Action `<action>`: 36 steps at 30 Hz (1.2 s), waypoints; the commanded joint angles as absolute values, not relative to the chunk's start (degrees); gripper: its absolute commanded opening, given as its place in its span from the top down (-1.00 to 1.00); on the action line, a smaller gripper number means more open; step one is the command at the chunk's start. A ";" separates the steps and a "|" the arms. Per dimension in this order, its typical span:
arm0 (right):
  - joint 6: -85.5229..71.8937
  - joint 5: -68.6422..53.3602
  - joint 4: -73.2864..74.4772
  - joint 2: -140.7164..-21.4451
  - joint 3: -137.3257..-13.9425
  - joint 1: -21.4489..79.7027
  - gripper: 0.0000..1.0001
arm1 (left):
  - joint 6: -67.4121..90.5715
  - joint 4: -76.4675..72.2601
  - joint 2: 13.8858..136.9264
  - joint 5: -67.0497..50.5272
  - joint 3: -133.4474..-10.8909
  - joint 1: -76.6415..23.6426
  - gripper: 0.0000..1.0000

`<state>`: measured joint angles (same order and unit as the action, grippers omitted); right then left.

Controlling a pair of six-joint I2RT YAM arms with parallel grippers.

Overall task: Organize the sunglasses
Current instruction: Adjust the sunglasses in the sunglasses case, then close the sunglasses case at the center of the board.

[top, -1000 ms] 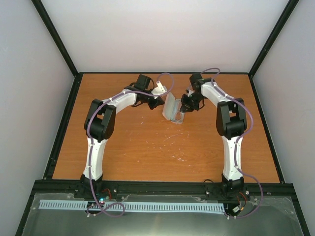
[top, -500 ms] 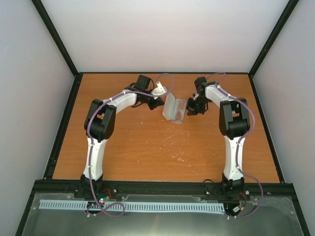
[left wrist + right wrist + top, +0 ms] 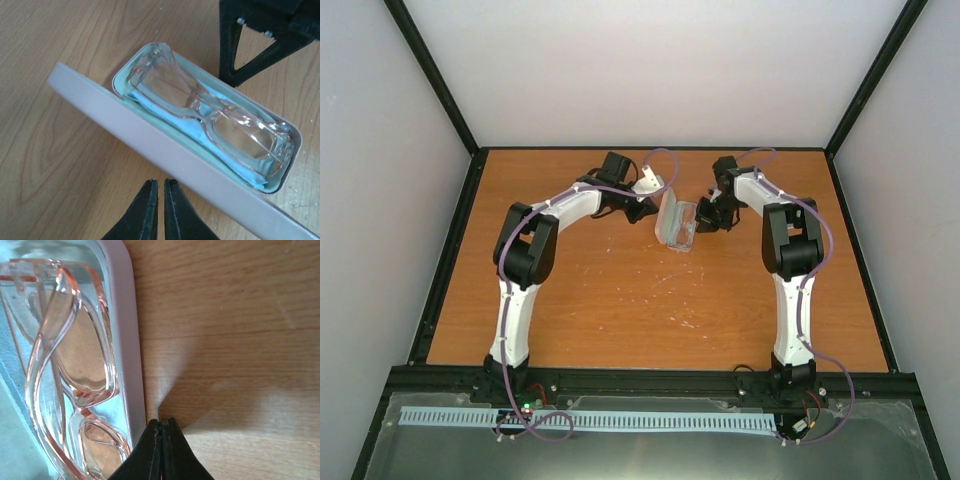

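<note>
My right pincer [image 3: 161, 426] had backed out of the case [image 3: 122, 315] and sat closed and empty beside it. The left pincer [image 3: 160, 184] was closed outside the lid [image 3: 165, 150]. The sunglasses [image 3: 210, 115] lay inside the case, so I judged only shutting the lid remained.

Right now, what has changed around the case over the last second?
The right claw drew back rightward from over the case and shut empty, leaving the sunglasses lying inside. The left claw stayed shut beside the case, which stayed open.

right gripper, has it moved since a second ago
Yes. The right gripper has drawn back off the open case, toward the table's right edge.
</note>
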<state>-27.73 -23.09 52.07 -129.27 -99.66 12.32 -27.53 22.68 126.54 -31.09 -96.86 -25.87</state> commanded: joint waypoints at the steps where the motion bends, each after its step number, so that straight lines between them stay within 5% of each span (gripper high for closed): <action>1: -28.22 -22.73 49.87 -130.65 -98.94 12.89 0.94 | -26.01 22.84 128.24 -32.25 -100.72 -27.30 0.84; 33: -26.75 -26.27 44.91 -125.29 -93.46 12.77 0.94 | -22.40 26.25 133.28 -30.58 -106.41 -32.32 0.85; 36: -25.64 -23.62 46.66 -121.16 -91.87 10.75 0.93 | -21.45 25.29 129.25 -29.32 -104.70 -30.71 0.58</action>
